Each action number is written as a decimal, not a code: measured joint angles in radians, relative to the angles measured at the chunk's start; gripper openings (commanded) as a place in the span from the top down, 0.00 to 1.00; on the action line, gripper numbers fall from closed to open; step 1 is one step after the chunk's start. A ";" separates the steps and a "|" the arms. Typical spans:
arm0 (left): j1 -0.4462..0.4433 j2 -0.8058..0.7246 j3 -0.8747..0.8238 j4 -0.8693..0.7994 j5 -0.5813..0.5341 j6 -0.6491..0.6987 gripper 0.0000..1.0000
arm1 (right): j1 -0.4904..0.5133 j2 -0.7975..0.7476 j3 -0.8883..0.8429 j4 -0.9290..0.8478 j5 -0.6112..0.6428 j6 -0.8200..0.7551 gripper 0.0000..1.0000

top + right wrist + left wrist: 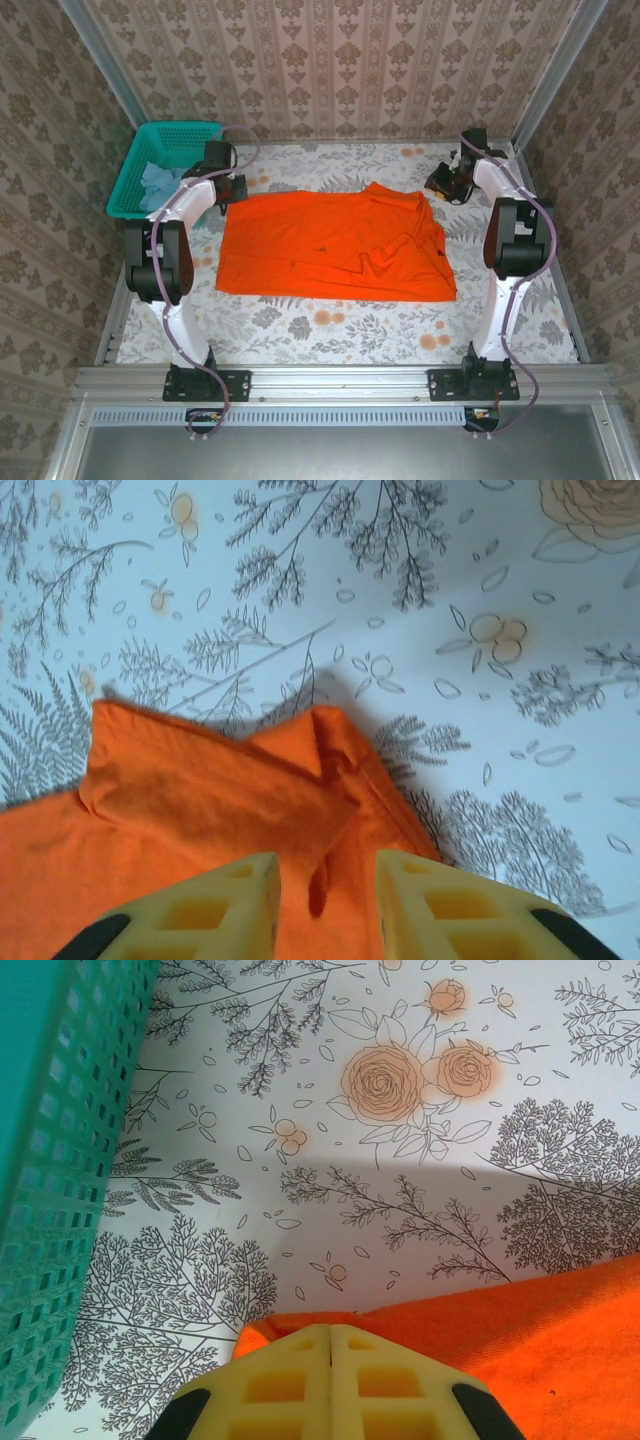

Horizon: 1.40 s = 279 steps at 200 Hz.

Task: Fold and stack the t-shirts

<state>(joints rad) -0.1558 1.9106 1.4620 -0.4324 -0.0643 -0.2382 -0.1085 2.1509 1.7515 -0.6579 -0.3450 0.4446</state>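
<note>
In the top external view, a table is seen covered by a white floral-printed cloth and enclosed by walls of patterned beige wallpaper behind an aluminium frame. A bright orange short-sleeved cloth t-shirt is laid out flat at the centre of the table, with creases toward three o'clock. A teal plastic mesh basket is set at ten o'clock, and a pale blue cloth t-shirt is heaped inside it. The left arm is bent upward and forward, its left gripper lowered at the orange t-shirt's ten o'clock corner. The right arm is bent likewise, its right gripper lowered near the two o'clock corner.

In the left wrist view, the left gripper is seen with its yellow fingers pressed together. An orange corner lies just past the tips, and the orange cloth spreads toward four o'clock. Whether cloth is pinched cannot be told. The basket wall stands at nine o'clock.

In the right wrist view, the right gripper is held with its yellow fingers apart above the orange t-shirt, whose folded edge points toward twelve o'clock. Nothing is clamped between them.
</note>
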 measured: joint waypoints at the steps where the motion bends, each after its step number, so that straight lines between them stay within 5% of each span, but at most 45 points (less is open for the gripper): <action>1: -0.001 0.000 0.001 0.000 0.001 0.000 1.00 | 0.000 0.005 0.005 0.001 0.000 0.002 0.62; 87: -0.019 0.026 0.071 -0.042 0.004 0.000 1.00 | 0.068 0.231 0.274 -0.103 0.024 -0.049 0.66; 176: -0.022 0.058 0.086 -0.057 0.004 0.000 1.00 | 0.092 0.189 0.190 -0.136 0.112 -0.083 0.62; 214: -0.028 0.074 0.093 -0.062 0.005 0.000 1.00 | 0.092 0.174 0.169 -0.138 0.122 -0.087 0.68; 279: -0.029 0.074 0.100 -0.073 0.005 0.000 1.00 | 0.085 0.126 0.087 -0.147 0.137 -0.093 0.58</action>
<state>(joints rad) -0.1848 1.9842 1.5616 -0.5056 -0.0593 -0.2379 -0.0235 2.2765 1.8381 -0.8047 -0.2077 0.3511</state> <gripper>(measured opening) 0.041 0.416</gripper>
